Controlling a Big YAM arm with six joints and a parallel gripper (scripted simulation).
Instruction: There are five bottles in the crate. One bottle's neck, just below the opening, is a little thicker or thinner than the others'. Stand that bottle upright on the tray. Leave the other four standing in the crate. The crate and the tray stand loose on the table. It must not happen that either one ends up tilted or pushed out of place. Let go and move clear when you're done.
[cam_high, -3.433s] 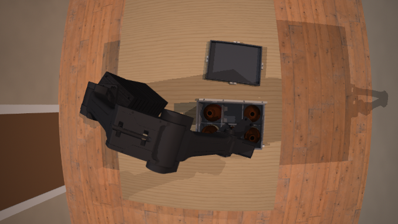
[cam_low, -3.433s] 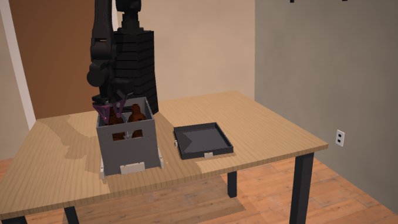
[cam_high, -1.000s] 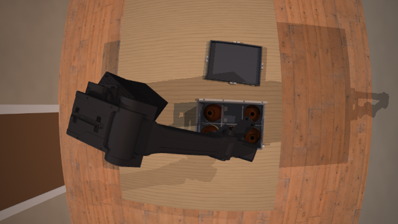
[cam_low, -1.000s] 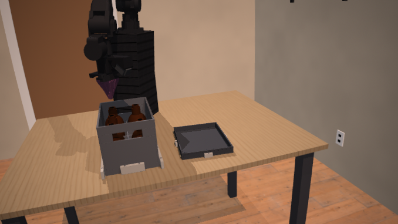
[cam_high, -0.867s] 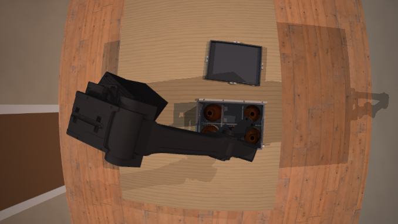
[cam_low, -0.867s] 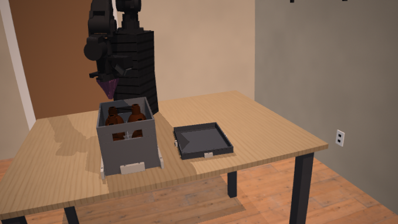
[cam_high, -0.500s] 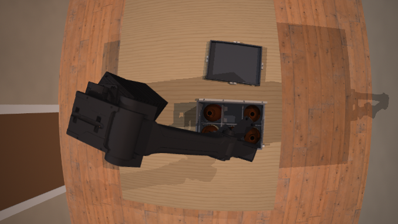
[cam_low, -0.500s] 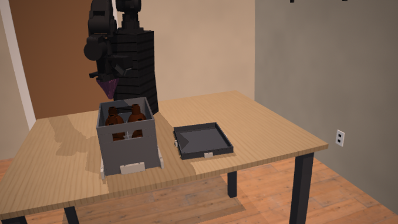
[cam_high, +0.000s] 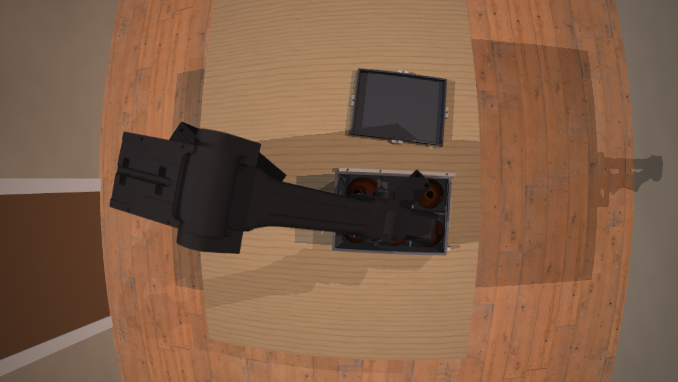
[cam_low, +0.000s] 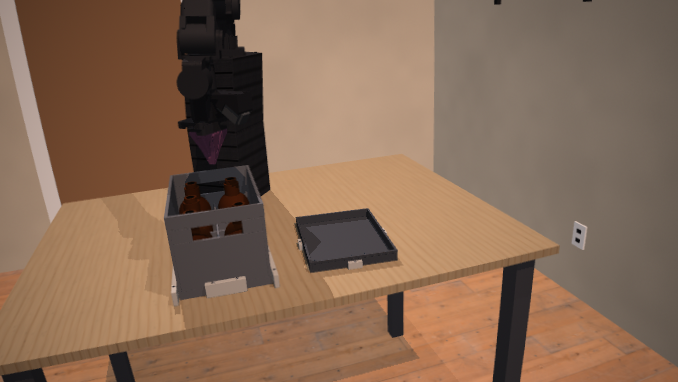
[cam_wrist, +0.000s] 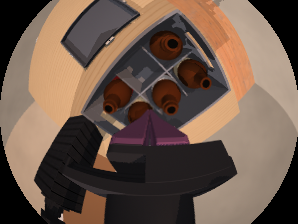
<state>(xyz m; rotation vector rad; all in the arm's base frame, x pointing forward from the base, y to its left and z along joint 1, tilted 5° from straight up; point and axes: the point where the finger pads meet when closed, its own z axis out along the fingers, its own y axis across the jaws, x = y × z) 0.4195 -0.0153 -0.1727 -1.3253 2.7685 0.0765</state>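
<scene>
The grey crate (cam_high: 390, 250) (cam_low: 220, 265) (cam_wrist: 200, 108) stands on the table and holds several brown bottles. Two of them, one bottle (cam_high: 362, 186) (cam_low: 192, 200) and a second bottle (cam_high: 431, 194) (cam_low: 232, 195), show clearly. In the wrist view I see most of their open necks, such as one neck (cam_wrist: 166, 44) and another neck (cam_wrist: 194, 72). I cannot tell which neck differs. My gripper (cam_low: 210, 156) (cam_wrist: 149, 124), with purple fingers, is shut with nothing in it and hangs above the crate's near-arm side. The arm (cam_high: 310, 205) hides part of the crate from above. The dark tray (cam_high: 397, 105) (cam_low: 345, 237) (cam_wrist: 100, 24) lies empty beside the crate.
The wooden table (cam_high: 300, 60) (cam_low: 450, 210) carries only the crate and tray. The robot's base column (cam_low: 240, 115) stands behind the crate. Walls close in behind and to the right of the table.
</scene>
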